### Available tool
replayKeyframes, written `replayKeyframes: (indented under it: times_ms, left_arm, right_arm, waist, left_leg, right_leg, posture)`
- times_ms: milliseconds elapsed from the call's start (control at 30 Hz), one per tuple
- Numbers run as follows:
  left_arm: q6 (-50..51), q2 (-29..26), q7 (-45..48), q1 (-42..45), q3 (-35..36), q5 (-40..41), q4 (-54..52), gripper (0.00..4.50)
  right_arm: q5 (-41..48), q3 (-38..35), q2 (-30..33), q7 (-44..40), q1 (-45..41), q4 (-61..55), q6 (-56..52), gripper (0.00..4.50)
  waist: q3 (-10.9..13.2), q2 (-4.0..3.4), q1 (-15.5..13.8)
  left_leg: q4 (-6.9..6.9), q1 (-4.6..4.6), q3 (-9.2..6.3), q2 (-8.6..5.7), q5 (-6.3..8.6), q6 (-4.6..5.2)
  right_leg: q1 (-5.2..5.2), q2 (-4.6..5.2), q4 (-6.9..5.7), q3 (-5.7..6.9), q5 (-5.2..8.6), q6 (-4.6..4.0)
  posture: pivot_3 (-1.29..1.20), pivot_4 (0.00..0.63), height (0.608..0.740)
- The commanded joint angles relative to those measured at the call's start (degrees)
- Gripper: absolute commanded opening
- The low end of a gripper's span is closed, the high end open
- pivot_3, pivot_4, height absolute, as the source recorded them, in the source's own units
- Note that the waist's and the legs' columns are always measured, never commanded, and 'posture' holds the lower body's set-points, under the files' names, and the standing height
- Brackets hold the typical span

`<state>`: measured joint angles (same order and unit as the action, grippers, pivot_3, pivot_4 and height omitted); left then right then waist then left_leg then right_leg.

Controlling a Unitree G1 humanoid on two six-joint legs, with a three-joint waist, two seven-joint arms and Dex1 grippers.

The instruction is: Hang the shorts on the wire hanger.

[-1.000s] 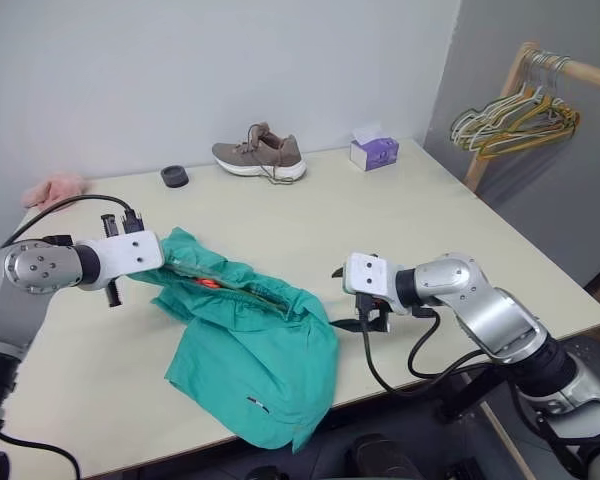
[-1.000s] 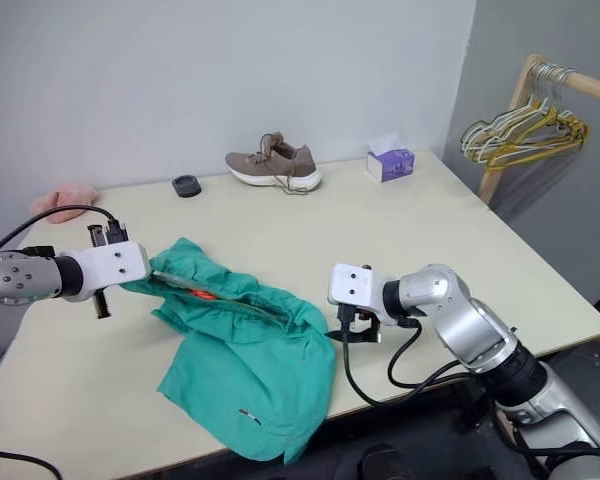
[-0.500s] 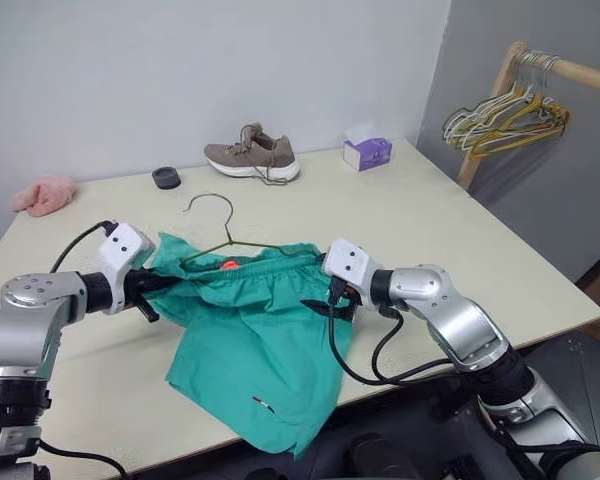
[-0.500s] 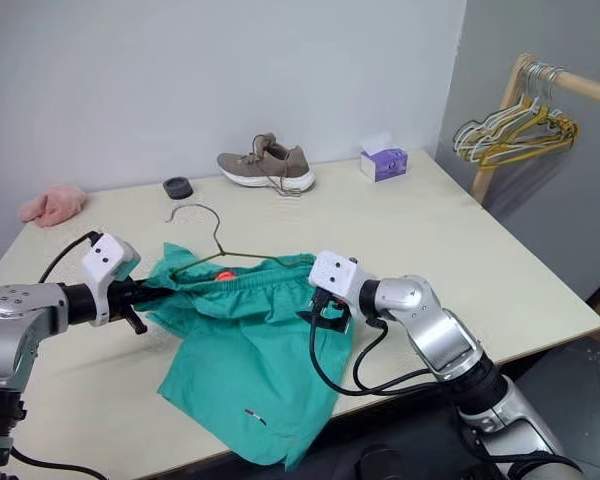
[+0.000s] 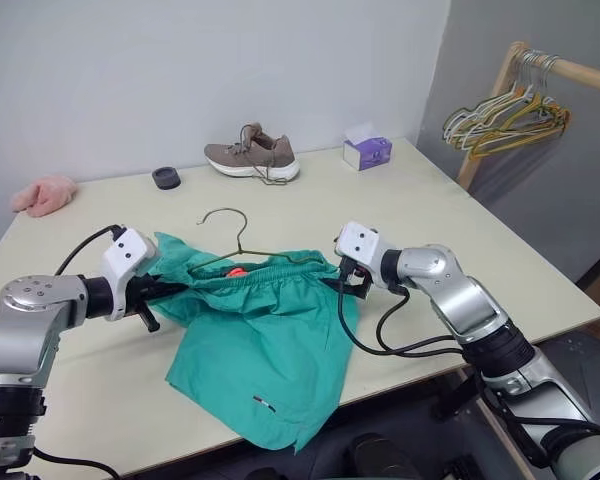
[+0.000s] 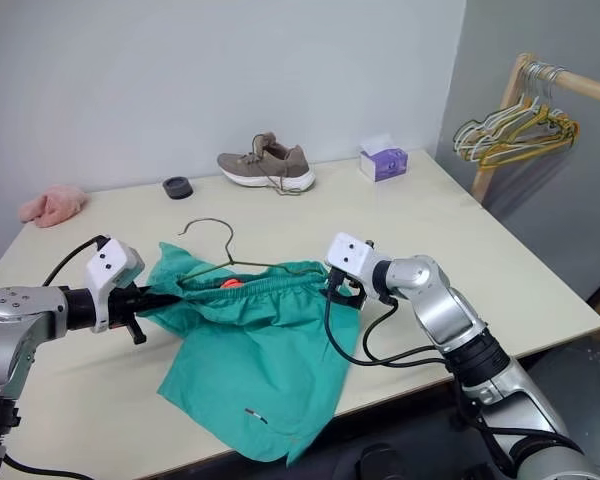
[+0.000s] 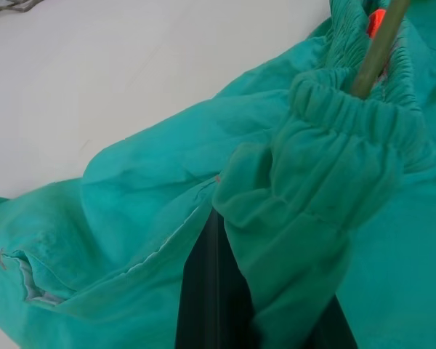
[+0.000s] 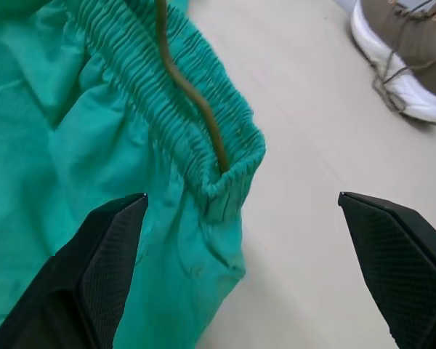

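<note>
Soft, light shorts at frame centre, best pinched along the elastic waistband: left gripper clamped there, right gripper spread wide beside the wire hanger.

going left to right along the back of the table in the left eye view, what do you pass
pink fluffy cloth → black round object → shoe → purple tissue box → bunched hangers on the wooden rail, off the table's right side
</note>
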<state>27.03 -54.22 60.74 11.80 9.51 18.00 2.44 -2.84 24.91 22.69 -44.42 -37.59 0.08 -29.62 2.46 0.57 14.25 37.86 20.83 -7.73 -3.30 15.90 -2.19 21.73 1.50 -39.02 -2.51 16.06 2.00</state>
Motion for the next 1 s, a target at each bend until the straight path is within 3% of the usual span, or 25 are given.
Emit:
replayKeyframes:
  times_ms: [33, 267, 333, 733, 900, 1000]
  left_arm:
    - [-0.63, -1.26, 0.26, 0.66, 2.21, 1.00, -2.34, 0.00]
    - [-0.71, -1.47, 0.69, 1.01, 1.73, 0.79, -2.51, 0.00]
    - [-0.75, -1.53, 0.75, 0.84, 1.77, 0.74, -2.65, 0.00]
    - [-0.20, -0.14, 0.33, 1.24, 1.96, 1.73, -3.05, 0.00]
    - [1.30, 2.25, -0.19, 2.07, 3.41, 4.58, -3.25, 0.00]
    - [1.34, 3.03, -0.38, 1.75, 4.51, 5.66, -3.16, 0.61]
  right_arm:
    - [0.01, 1.24, -3.23, -2.13, -4.42, 6.16, 2.45, 4.48]
    - [-0.49, 2.01, -8.11, -7.23, -12.87, 21.08, 6.85, 4.48]
    - [-0.66, 2.39, -8.01, -9.34, -14.07, 21.68, 7.84, 4.10]
    - [-1.76, 5.37, -6.68, -18.00, -14.35, 17.19, 7.91, 0.06]
    - [-1.35, 4.07, -6.45, -18.49, -13.87, 15.51, 6.28, 0.03]
    - [-1.00, 3.22, -5.49, -18.82, -13.21, 14.23, 5.09, 0.00]
  waist:
    - [0.01, -0.01, 0.27]
    - [0.02, -0.03, 0.28]
    - [0.02, -0.03, 0.13]
    - [0.03, -0.05, 0.14]
    - [0.03, -0.04, 0.14]
    - [0.02, -0.03, 0.14]
  left_leg:
    - [0.00, -0.01, 0.00, 0.00, 0.00, 0.00]
    - [-0.01, -0.01, 0.00, -0.01, 0.00, 0.00]
    - [-0.01, -0.01, -0.01, -0.02, 0.00, 0.00]
    - [-0.01, -0.01, -0.04, -0.01, 0.00, -0.01]
    - [-0.01, -0.01, -0.04, -0.02, 0.01, -0.01]
    - [-0.01, -0.01, -0.05, -0.01, 0.01, -0.01]
  right_leg:
    - [-0.01, 0.00, 0.00, 0.00, 0.00, 0.00]
    - [0.03, -0.02, -0.02, -0.02, -0.02, -0.04]
    - [0.03, -0.01, -0.02, -0.02, -0.02, -0.04]
    - [0.04, -0.01, -0.04, -0.01, -0.02, -0.04]
    - [0.04, -0.01, -0.04, 0.00, -0.02, -0.04]
    - [0.04, -0.01, -0.04, 0.00, -0.03, -0.04]
  posture:
    - [-0.24, 0.000, 0.740]
    - [-0.23, 0.000, 0.740]
    - [-0.23, 0.000, 0.740]
    - [-0.24, 0.000, 0.740]
    - [-0.24, 0.000, 0.740]
    - [-0.24, 0.000, 0.740]
